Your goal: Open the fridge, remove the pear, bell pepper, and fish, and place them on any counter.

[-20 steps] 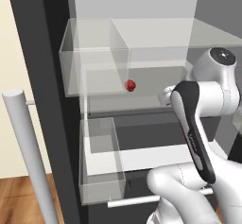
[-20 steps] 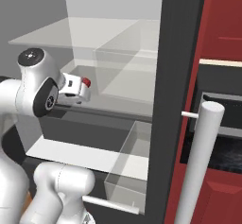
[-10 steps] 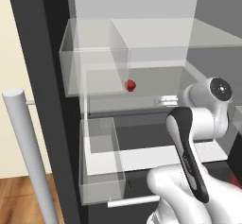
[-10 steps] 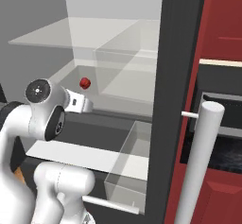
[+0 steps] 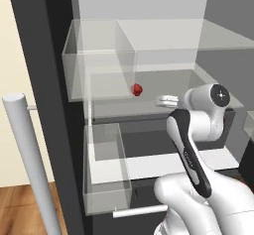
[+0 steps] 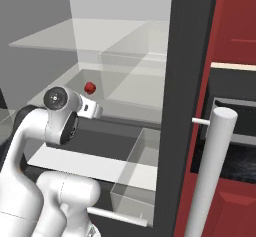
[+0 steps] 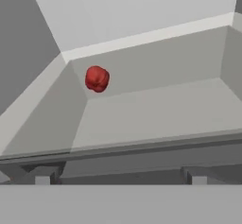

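- Left base view: the fridge (image 5: pixel 49 55) stands open, its door handle (image 5: pixel 34 164) in the foreground. The bell pepper (image 5: pixel 137 89) sits on a grey shelf (image 5: pixel 114 107) toward the back, under a clear flat shelf. The gripper (image 5: pixel 166 100) pokes out past the arm's wrist at shelf height, to the right of the pepper and apart from it. Its jaws cannot be judged from this side.
- Right base view: the gripper (image 6: pixel 92 110) is level with the shelf edge, and the bell pepper (image 6: pixel 90 87) lies just beyond and above it in the picture, not touching. A clear drawer (image 6: pixel 135 181) stands pulled out below.
- Hand view: the two finger tips (image 7: pixel 42 176) rise far apart at the bottom, so the gripper is spread wide and holds nothing. The bell pepper (image 7: pixel 97 79) rests in the far left corner of the shelf, close to the back wall and side wall.
- Step in hand, as a judgement: reaching in for the pepper. To do it well, the hand should shift left until the pepper sits midway between the tips, then advance low over the shelf, clearing the front lip. The nearby walls leave little room, so one finger could knock the left wall.
- Look of the pepper: small, bright red, roundish with faint lobes. It seems likely to roll if nudged, so closing evenly on both sides is advisable.
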Controlling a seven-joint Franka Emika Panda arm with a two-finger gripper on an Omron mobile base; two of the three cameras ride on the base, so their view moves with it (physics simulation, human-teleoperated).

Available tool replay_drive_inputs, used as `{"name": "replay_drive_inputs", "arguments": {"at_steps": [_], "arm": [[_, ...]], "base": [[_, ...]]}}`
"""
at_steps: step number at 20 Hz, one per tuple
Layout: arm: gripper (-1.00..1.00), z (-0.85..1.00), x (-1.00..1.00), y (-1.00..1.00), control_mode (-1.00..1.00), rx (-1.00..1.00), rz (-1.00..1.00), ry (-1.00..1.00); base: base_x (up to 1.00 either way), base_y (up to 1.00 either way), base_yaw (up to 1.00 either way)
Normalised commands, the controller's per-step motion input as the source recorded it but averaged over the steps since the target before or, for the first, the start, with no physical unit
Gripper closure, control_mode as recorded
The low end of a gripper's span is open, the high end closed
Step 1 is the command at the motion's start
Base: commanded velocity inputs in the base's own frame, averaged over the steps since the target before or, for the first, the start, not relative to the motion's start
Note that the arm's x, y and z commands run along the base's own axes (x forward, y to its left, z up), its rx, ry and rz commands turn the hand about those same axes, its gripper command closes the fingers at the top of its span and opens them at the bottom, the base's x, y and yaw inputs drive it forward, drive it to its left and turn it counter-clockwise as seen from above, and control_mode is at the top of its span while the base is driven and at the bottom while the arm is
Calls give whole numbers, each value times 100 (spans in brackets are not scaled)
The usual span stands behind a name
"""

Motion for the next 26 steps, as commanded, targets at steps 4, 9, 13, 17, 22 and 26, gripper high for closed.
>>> {"name": "replay_drive_inputs", "arguments": {"at_steps": [4, 9, 13, 17, 22, 26], "arm": [[-100, 2, 30, 13, -100, -2, -1, 17], [-100, 1, 44, 5, -100, -1, 0, 20], [-100, -1, 59, 16, -100, 0, 0, 7], [-100, -31, 60, 28, -100, 0, 0, -5], [-100, -25, 51, 24, -100, 0, 0, -2], [-100, 2, 44, 19, -100, 0, 0, 7]], "base": [[0, 0, 0], [0, 0, 0], [0, 0, 0], [0, 0, 0], [0, 0, 0], [0, 0, 0]]}}
